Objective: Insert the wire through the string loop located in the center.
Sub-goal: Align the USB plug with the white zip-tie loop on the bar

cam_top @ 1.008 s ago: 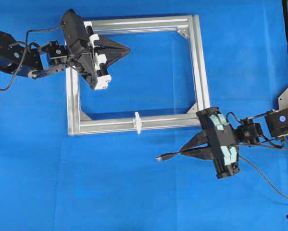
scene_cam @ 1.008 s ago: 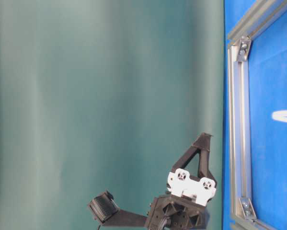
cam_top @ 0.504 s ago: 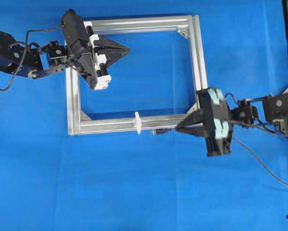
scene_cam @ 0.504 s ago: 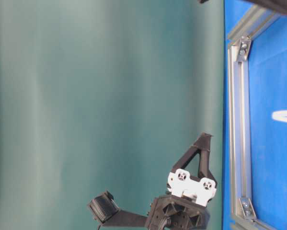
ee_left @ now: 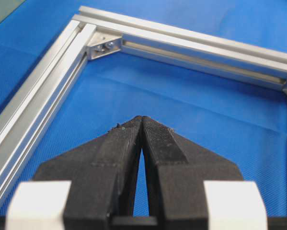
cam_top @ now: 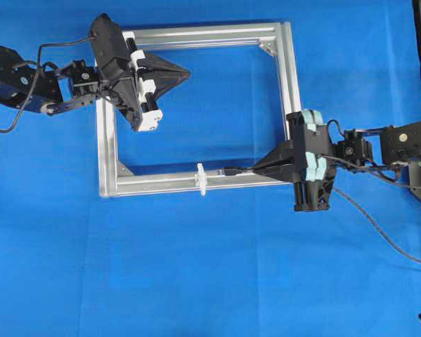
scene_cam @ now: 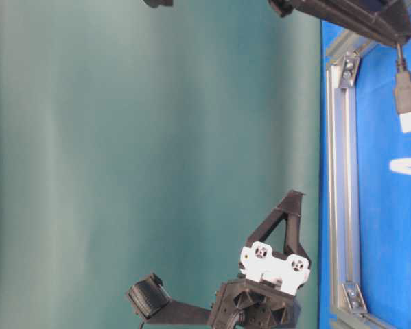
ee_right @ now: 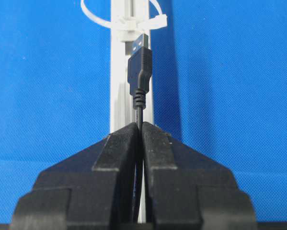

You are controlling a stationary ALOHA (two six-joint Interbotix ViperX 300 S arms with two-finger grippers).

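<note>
While pinched on thin black wire (ee_right: 140, 76) behind its plug, right gripper (ee_right: 139, 128) poised over silver aluminium frame (cam_top: 287, 91) bar; plug tip just short of white translucent string loop (ee_right: 129, 21). Left gripper (ee_left: 142, 120) closed, empty, inside frame.

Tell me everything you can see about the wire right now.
The wire is a thin black cable ending in a moulded black USB-style plug with a silvery metal tip. The right gripper is shut on it just behind the plug's ribbed collar. The plug juts out along the frame's lower bar, aimed at the white string loop but short of it. Behind the gripper, the cable trails loosely across the blue surface toward the right edge.
</note>
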